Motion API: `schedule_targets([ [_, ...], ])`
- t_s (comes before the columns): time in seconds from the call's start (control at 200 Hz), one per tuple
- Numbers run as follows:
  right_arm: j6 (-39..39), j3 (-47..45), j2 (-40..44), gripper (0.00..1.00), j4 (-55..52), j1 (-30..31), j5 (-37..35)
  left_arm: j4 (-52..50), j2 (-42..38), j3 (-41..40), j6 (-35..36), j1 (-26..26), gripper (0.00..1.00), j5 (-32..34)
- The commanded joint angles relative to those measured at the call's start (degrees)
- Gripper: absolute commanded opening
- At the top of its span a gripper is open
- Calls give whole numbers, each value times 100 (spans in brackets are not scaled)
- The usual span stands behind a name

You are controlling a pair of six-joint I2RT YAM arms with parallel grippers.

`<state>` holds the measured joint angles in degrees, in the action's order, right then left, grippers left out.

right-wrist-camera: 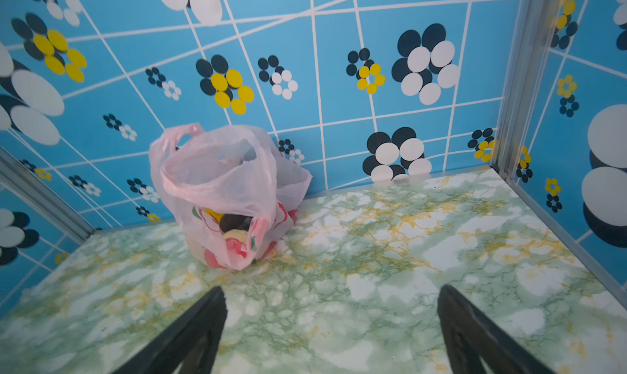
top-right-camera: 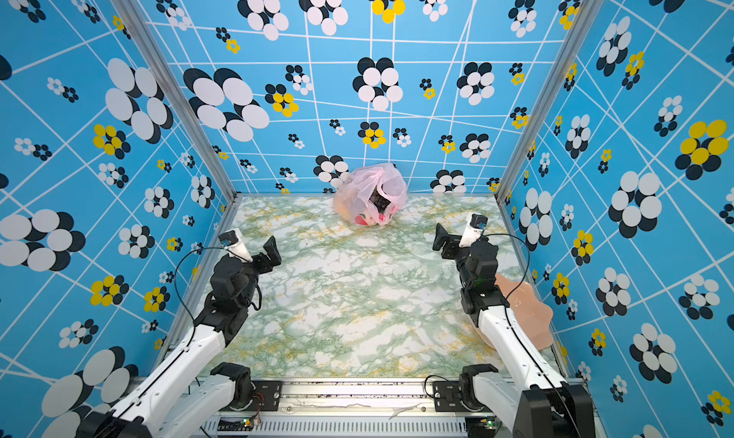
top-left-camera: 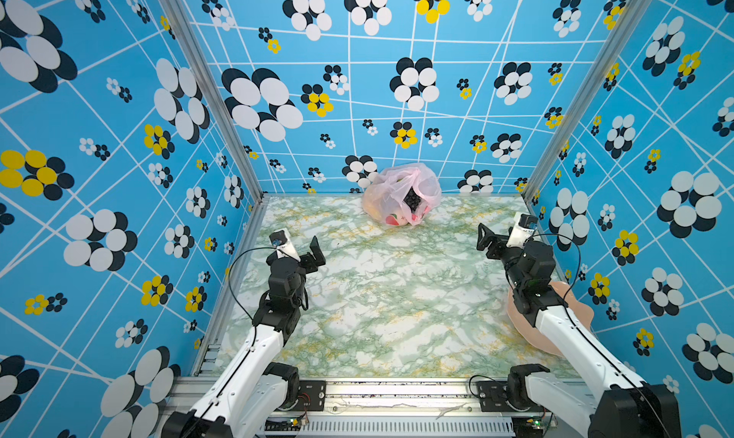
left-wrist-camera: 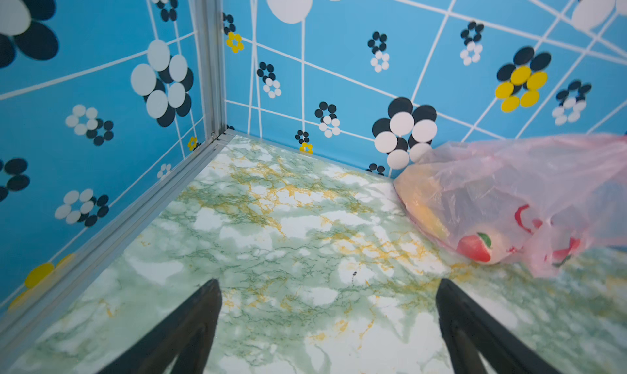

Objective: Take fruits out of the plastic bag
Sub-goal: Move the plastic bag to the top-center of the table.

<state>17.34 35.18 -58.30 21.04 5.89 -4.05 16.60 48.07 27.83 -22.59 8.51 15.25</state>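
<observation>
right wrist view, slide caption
Open right gripper facing a translucent pink plastic bag of toy fruits on green marbled table

no readable text, labels, numbers anywhere

The left arm (top-left-camera: 246, 356) and right arm (top-left-camera: 568, 332) share one build: glossy white tubular links joined by chunky matte black joint housings (top-left-camera: 284, 281). A thin black cable (top-left-camera: 231, 273) runs beside each wrist (by a small white camera housing (top-left-camera: 284, 243)). The left gripper (left-wrist-camera: 327, 284) and right gripper (right-wrist-camera: 330, 290) have tapered black fingers (left-wrist-camera: 193, 324); black base plates (top-left-camera: 311, 394) carry pale screw heads.
</observation>
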Motion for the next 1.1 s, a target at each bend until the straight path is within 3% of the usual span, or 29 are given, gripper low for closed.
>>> schedule_targets([
  [0.0,1368,-203,134,99,-814,9,-325,-319,71,0,-1011,-461,99,-1134],
  [0.105,1237,-373,154,99,-627,9,-140,-511,784,670,-620,-168,99,-1854],
  [0.31,1121,-108,-64,99,-1156,26,292,-692,2518,2316,315,1217,99,-1731],
  [0.545,1088,-168,-28,99,-1324,436,344,-1141,4828,4667,1103,2087,99,-1603],
  [0.785,1131,-258,150,99,-1357,505,418,-2076,6731,7089,1324,2285,99,-987],
  [1.095,1233,-301,88,99,-1248,536,554,-2557,8357,9268,1323,2289,99,-257],
])
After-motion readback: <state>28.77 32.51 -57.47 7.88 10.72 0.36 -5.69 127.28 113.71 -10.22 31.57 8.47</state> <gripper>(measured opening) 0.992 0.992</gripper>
